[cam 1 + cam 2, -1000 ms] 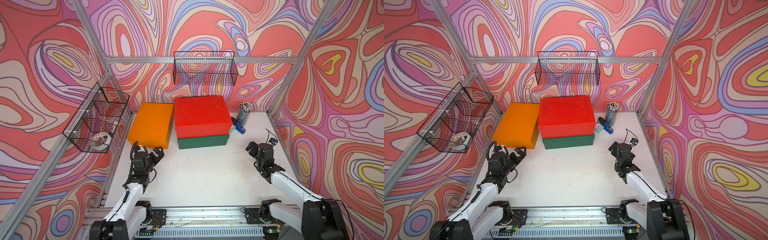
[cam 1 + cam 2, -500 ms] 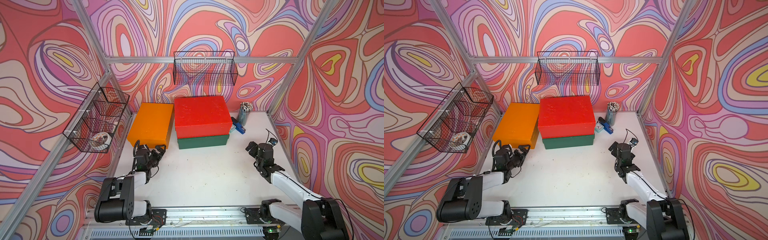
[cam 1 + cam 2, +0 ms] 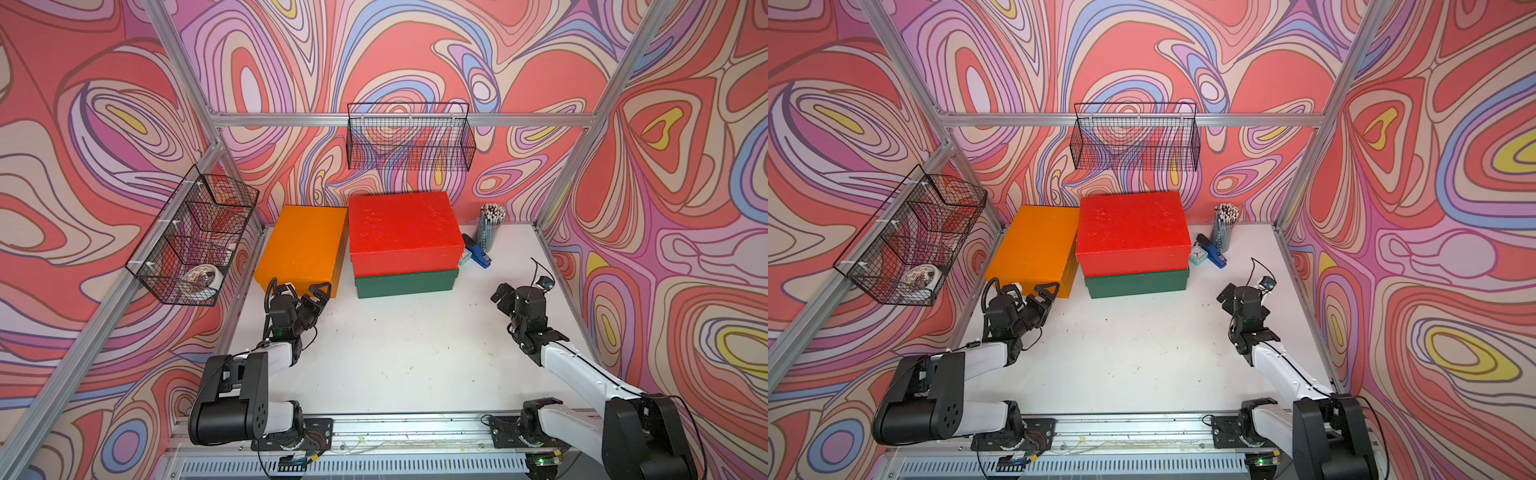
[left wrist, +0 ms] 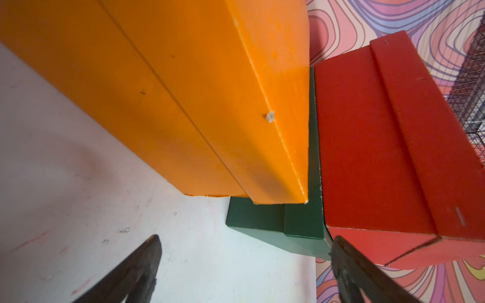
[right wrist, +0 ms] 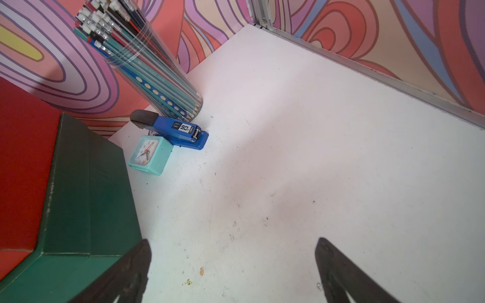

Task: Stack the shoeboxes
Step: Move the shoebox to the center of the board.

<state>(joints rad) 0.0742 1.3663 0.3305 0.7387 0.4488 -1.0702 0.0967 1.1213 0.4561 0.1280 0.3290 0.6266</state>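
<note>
Two shoeboxes stacked, one beside the pile; both claws spread and empty

The red shoebox (image 3: 403,228) is seated squarely on the dark green shoebox (image 3: 405,283) at the centre of both top views, probably so that a flat top is offered; the orange shoebox (image 3: 303,249) is stood on the table (image 3: 407,357) just left of them, contact not discernible; the left gripper (image 4: 245,241) is held low before its near end, jaws wide, likely for a grasp; the right gripper (image 5: 233,241) is parked at centre right, jaws wide, nothing held; the orange lid seam is shown only in the left wrist view; the clock (image 5: 148,154) face, beside the stapler (image 5: 170,128), is legible only in the right wrist view.
</note>
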